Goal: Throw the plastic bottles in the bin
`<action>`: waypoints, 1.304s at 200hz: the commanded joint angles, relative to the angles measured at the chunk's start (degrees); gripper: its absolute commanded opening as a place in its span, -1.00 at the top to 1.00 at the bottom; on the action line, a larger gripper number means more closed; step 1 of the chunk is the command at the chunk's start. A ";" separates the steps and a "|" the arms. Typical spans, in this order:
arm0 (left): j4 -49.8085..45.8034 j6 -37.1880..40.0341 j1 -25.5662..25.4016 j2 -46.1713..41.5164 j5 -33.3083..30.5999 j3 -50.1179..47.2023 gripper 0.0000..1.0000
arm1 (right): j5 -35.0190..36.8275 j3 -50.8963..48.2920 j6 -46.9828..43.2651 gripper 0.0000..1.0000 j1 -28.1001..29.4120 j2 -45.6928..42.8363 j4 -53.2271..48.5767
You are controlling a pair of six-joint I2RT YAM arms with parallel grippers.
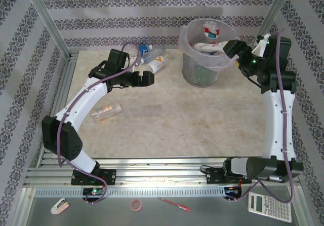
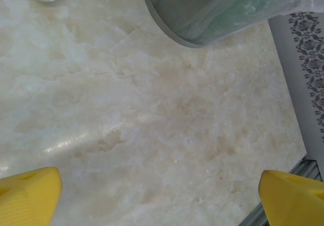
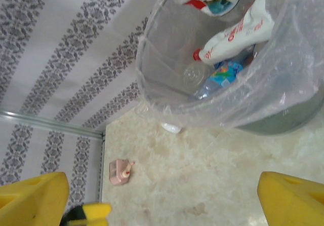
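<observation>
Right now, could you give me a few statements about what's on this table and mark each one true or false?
The bin holds bottles. True.
The left gripper grips a bottle. False: its jaws stand open with nothing between them.
An orange-labelled bottle lies on the table. True.
The right gripper is far from the bin. False: it hangs open by the bin's rim.

Translucent grey bin (image 1: 200, 73), yellow fingers (image 3: 35, 195), beige marbled table (image 1: 202, 119); damask-striped walls (image 1: 152, 21)
</observation>
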 commanded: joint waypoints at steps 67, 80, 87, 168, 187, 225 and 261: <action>-13.67 13.65 -0.18 24.79 -11.98 27.29 -0.99 | -6.34 -8.73 -3.50 -0.95 6.10 -10.96 -0.12; -15.30 15.17 -0.18 28.76 -13.93 31.83 -1.00 | -6.07 -8.97 -3.19 -0.95 7.04 -11.29 0.24; -15.94 15.89 -0.18 30.68 -14.74 34.09 -0.99 | -5.97 -8.86 -3.14 -0.95 7.60 -11.32 0.25; -13.71 17.26 0.49 47.47 -20.37 50.93 -0.99 | -3.60 -7.79 -2.20 -0.95 14.87 -9.03 0.36; -11.23 16.02 0.49 50.31 -19.59 52.81 -0.99 | -3.60 -7.49 -2.20 -0.95 15.28 -8.57 -0.28; -11.01 15.21 0.50 57.15 -20.87 59.59 -0.99 | -4.28 -6.99 -2.37 -0.95 15.28 -8.54 -1.07; -7.93 15.52 0.55 59.69 -24.45 60.69 -0.99 | -5.26 -8.27 -2.08 -0.95 15.27 -8.73 -1.08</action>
